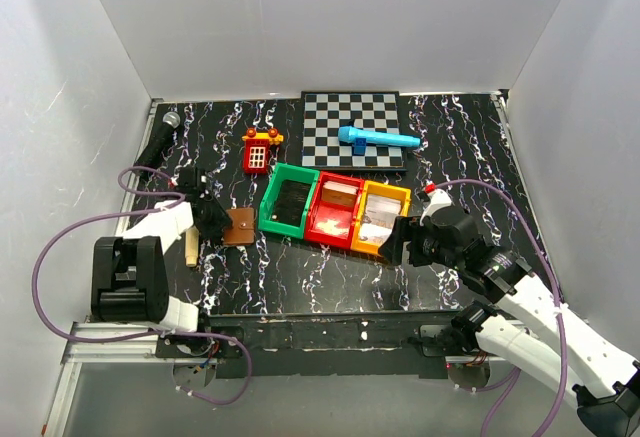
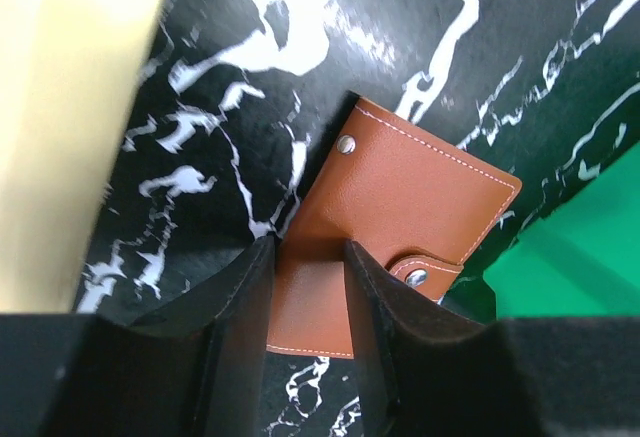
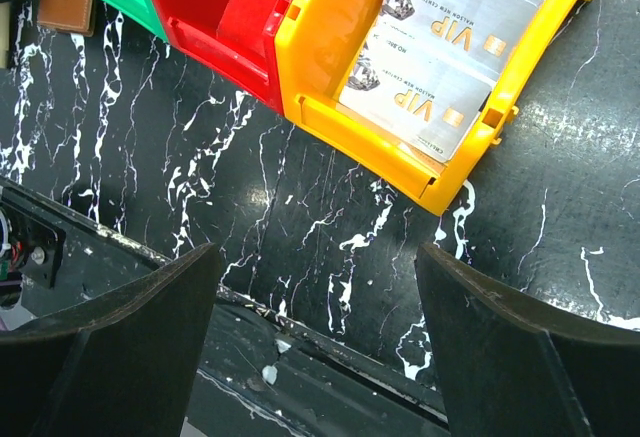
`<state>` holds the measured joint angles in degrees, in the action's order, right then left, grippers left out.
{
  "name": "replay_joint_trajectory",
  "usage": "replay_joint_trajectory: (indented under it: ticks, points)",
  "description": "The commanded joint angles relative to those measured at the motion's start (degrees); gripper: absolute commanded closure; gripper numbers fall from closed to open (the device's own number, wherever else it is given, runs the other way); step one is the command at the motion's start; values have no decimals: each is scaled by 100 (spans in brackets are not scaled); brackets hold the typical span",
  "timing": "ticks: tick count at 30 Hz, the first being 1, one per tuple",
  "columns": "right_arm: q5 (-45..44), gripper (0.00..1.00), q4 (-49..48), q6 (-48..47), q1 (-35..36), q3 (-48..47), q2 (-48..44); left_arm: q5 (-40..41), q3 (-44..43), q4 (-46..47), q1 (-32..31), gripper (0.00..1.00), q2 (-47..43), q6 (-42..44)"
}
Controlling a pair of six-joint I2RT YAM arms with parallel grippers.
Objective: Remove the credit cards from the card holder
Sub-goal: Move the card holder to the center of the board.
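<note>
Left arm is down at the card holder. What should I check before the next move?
1. Left gripper lined up on the card holder: ok, the fingers straddle its near end.
2. Firm grip on the holder: cannot tell.
3. Holder opened: not ok, the snap strap is fastened and nothing inside shows.
4. Holder clear of the green bin: cannot tell, they sit very close.
5. Right gripper free to help: ok, open and empty, in front of the yellow bin.

Brown card holder (image 2: 400,207) lies snapped shut on the black table (image 2: 250,57), two silver credit cards (image 3: 440,57) flat in a yellow bin (image 3: 330,47)
</note>
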<state>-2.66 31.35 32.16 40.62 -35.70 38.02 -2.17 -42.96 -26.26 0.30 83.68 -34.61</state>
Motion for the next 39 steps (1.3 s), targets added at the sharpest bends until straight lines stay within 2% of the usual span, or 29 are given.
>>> replay_joint_trajectory:
  ticks: [1,11,19,27,34,39]
  points:
    - [72,13,-235,36,25,46,-84,-46,314,-309,-266,68,-290,-151]
    - [178,14,-367,80,16,116,-84,86,903,-713,-828,68,-1020,-555]
    - [222,14,-393,167,25,187,-216,-143,1158,-784,-1742,66,-1239,-1197]
    - [213,15,-244,282,16,327,-348,-117,1544,-846,-2674,66,-1960,-1829]
    - [477,19,-384,545,165,564,-173,-178,1633,-83,-3790,64,-1882,-2514]
    - [-146,20,-341,817,858,310,38,-11,1343,393,-4432,62,-1487,-2919]
